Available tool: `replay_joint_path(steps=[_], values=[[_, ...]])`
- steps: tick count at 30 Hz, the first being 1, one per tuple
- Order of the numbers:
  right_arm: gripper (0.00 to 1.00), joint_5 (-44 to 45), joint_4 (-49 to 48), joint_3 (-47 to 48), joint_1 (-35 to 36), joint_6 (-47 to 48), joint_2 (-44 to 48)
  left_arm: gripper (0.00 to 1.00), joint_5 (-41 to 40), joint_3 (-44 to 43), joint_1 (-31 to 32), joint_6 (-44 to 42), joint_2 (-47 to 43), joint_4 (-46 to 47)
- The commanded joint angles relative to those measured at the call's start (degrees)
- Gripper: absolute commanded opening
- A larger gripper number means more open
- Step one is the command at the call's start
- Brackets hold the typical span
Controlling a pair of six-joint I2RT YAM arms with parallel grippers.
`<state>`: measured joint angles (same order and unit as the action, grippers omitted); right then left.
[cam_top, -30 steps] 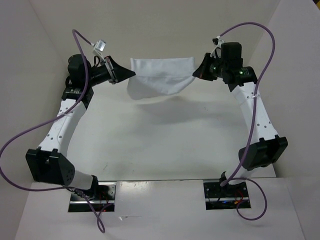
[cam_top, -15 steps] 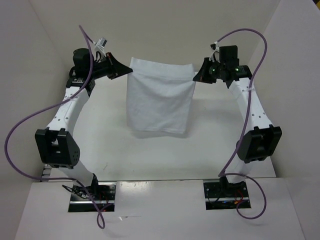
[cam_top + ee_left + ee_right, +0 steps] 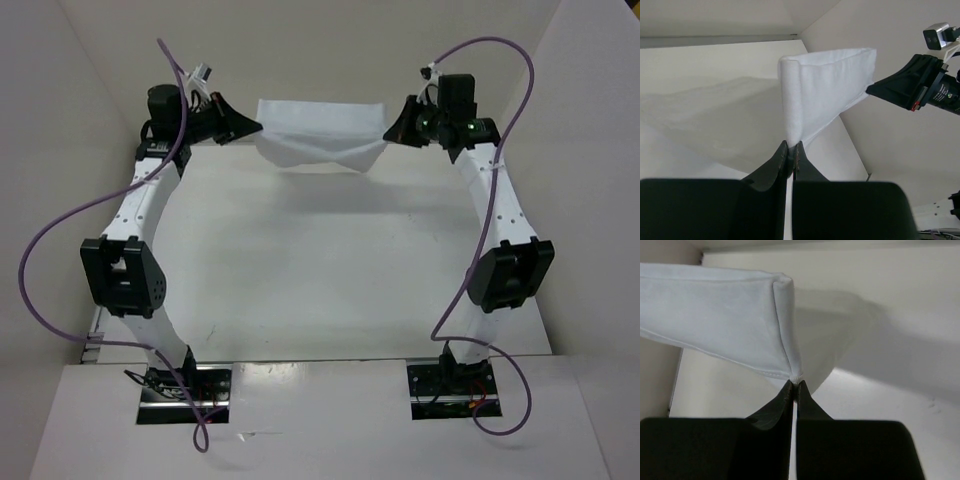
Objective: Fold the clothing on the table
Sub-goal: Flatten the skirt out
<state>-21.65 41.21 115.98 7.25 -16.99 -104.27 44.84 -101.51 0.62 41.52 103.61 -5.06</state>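
Note:
The white clothing [image 3: 318,135] hangs stretched between both grippers above the far end of the table [image 3: 320,260]. My left gripper [image 3: 257,127] is shut on its left corner. My right gripper [image 3: 388,132] is shut on its right corner. In the left wrist view the clothing [image 3: 825,95] rises from the left gripper [image 3: 791,145] as a folded band toward the other arm. In the right wrist view the clothing [image 3: 720,315] runs left from the right gripper [image 3: 795,383], which pinches a hemmed corner. The cloth sags in the middle, and its lower edge is bunched.
Upright white walls [image 3: 90,120] close in the table on the left, back and right. Purple cables [image 3: 40,270] loop off both arms. The arm bases [image 3: 185,385] sit at the near edge.
Half a second ago the clothing hung down long in a full sheet; now it shows as a short bunched band between the grippers. Both arms have shifted slightly back.

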Motion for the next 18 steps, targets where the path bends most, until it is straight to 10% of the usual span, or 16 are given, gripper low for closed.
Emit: replay_joint_path(steps=[1, 9, 18], values=[[0.0, -0.5, -2.1, -13.8, 0.3, 0.9, 4.2, 0.0, 0.2, 13.5, -0.4, -1.8, -5.3, 4.1], [0.0, -1.2, -9.8, -56.5, 12.6, -9.0, 19.5, 0.0, -4.8, 51.4, 3.8, 3.0, -21.2, 9.9], [0.0, 0.0, -4.6, -68.3, 25.3, -20.3, 26.8, 0.0, -11.4, 65.6, 5.4, 2.4, -44.2, -11.6]])
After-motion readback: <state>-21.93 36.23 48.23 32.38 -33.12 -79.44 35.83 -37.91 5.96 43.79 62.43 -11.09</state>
